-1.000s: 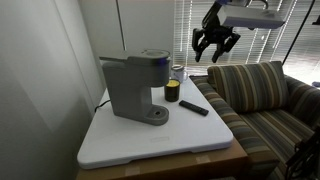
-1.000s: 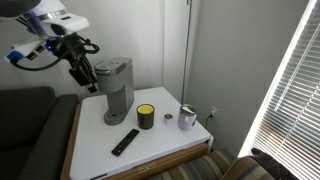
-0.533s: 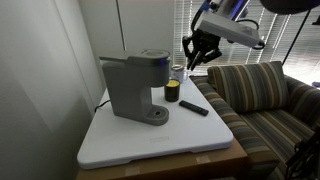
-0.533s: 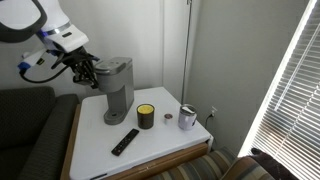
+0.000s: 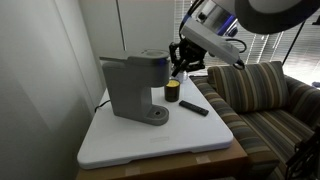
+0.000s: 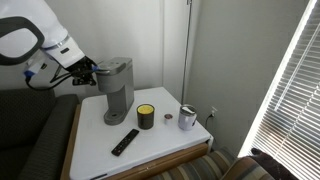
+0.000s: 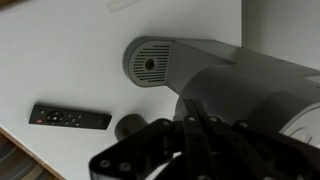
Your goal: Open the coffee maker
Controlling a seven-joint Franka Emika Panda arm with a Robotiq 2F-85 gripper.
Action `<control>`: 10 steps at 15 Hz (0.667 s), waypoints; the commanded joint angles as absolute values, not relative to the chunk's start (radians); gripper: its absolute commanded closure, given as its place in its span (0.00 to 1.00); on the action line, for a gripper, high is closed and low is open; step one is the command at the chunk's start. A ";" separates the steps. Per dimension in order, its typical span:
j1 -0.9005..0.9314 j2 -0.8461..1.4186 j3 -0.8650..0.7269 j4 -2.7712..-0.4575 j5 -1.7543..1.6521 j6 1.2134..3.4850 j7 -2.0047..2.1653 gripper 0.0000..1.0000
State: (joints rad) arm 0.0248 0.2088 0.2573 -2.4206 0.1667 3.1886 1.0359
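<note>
The grey boxy coffee maker (image 5: 135, 85) stands on the white table, lid down, also seen in an exterior view (image 6: 115, 88). My gripper (image 5: 178, 63) is level with the machine's top, right beside the lid's edge, fingers pressed together with nothing between them. In an exterior view the gripper (image 6: 92, 72) sits at the machine's upper side. The wrist view looks down on the coffee maker (image 7: 250, 85) and its round drip base (image 7: 150, 62), with the shut gripper (image 7: 193, 104) over the body. I cannot tell whether the fingers touch the lid.
A dark yellow-banded can (image 5: 172, 92) (image 6: 146, 117) and a black remote (image 5: 194, 107) (image 6: 125, 141) (image 7: 70, 118) lie next to the machine. A silver cup (image 6: 187, 118) stands near the table's corner. A striped sofa (image 5: 260, 95) borders the white table (image 5: 150, 145).
The gripper has come down from above the sofa side to the coffee maker's top edge, and its fingers have closed from open to shut.
</note>
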 commanded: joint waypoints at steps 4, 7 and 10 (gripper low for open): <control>0.055 0.224 0.224 -2.400 0.246 3.248 0.949 1.00; 0.068 0.217 0.204 -2.395 0.269 3.251 0.912 1.00; 0.084 0.213 0.182 -2.388 0.291 3.249 0.897 1.00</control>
